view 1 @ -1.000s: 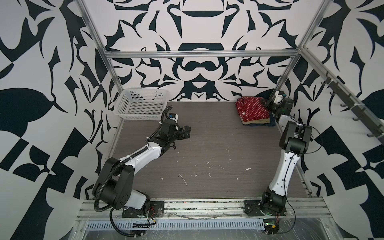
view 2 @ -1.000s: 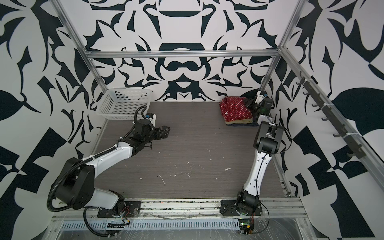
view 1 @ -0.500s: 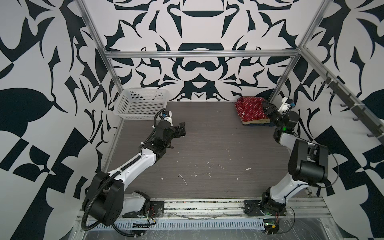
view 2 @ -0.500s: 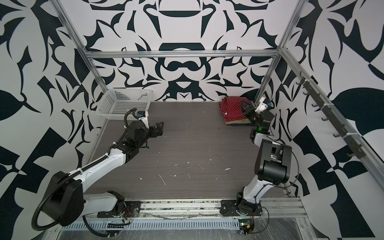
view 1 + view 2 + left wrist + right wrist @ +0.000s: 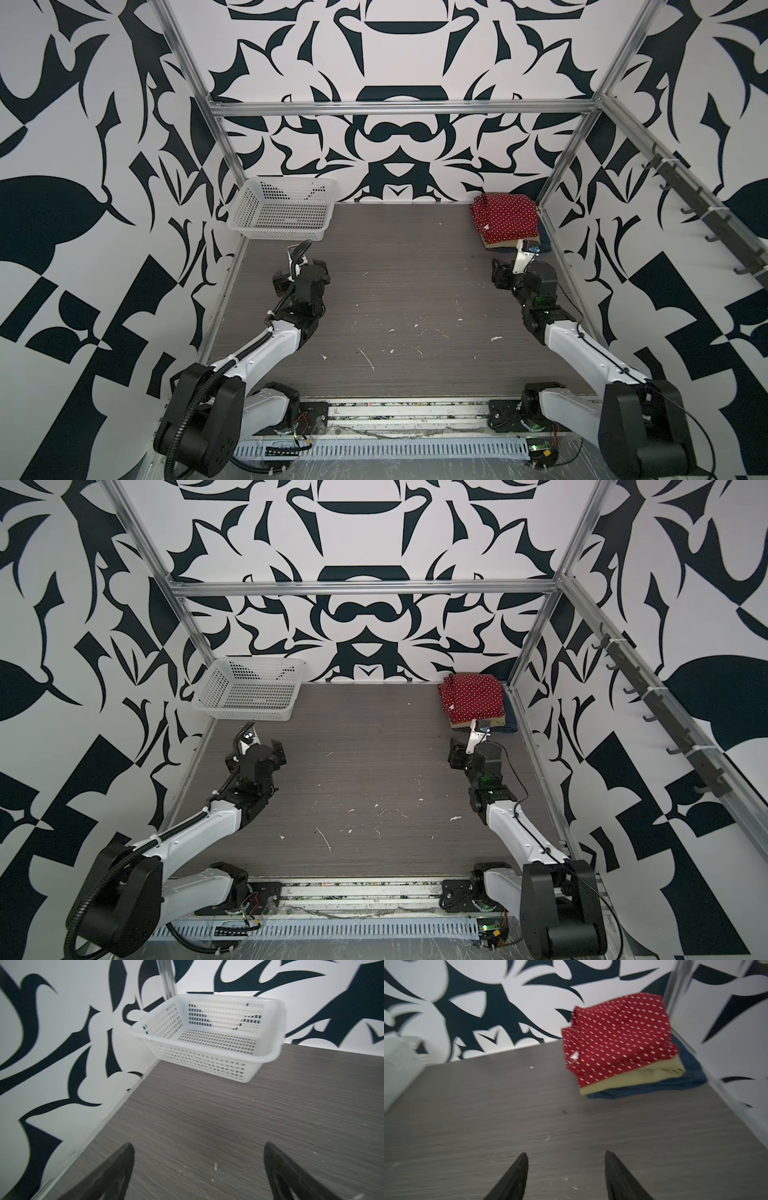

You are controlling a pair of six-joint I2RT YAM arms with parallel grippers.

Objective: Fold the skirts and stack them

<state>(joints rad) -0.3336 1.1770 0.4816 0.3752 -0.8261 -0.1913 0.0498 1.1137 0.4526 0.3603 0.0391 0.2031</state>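
The three skirts [image 5: 505, 220] lay folded in one pile at the far right corner of the counter [image 5: 415, 299], close beside the frame post [image 5: 555, 193]. The red skirt [image 5: 618, 1036], dotted white, was on top. The olive skirt [image 5: 633, 1076] showed beneath it as a strip along the near edge. The denim skirt [image 5: 654, 1086] lay at the bottom, its dark blue sticking out past the other two on the near side and on the side next to the post. A small white tag [image 5: 574, 1056] stood out on the red cloth in the right wrist view, which was blurred.

The right hand [image 5: 566, 1153] hung over the counter, near the pile but apart from it. Its jaws stood parted, with only grey counter showing between them. In both top views it sat just in front of the pile, on the right side.

The left hand [image 5: 198, 1145] was spread wide and held nothing. It hung over the counter on the left side, pointing toward the basket [image 5: 207, 1048]. The basket — white, perforated — stood in the far left corner, well apart from the skirts. White flecks [image 5: 368, 359] were scattered over the middle and near part of the counter, between the two arms.
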